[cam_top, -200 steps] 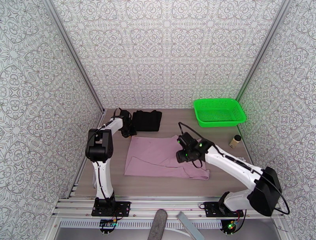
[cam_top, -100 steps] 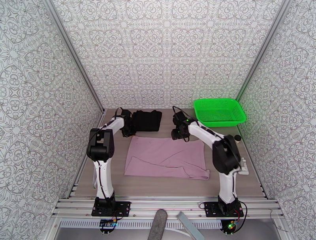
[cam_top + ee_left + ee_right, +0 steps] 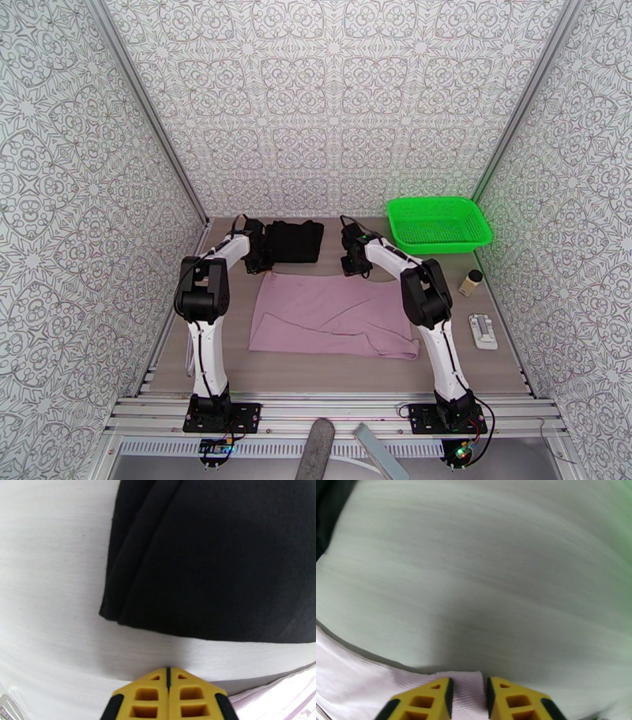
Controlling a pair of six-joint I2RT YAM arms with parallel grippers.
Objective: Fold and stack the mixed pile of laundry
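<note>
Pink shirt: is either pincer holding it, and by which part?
Not clearly. The right pincer straddles the far edge of the pink shirt right of its middle, jaws narrowly apart. The left pincer is shut at the far left corner; a grip cannot be told.

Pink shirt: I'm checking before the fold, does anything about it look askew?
The pink shirt lies mostly flat, but its near right corner is rumpled and juts out, and a diagonal crease crosses it.

My top camera sits high behind the arms, looking down over the whole table (image 3: 316,371). Each wrist camera hangs very near the surface (the right one blurs), looking out past its gripper: left gripper (image 3: 168,670) toward the black cloth (image 3: 221,559), right gripper (image 3: 468,682) over the shirt (image 3: 355,677). All three share the shirt's far edge.
</note>
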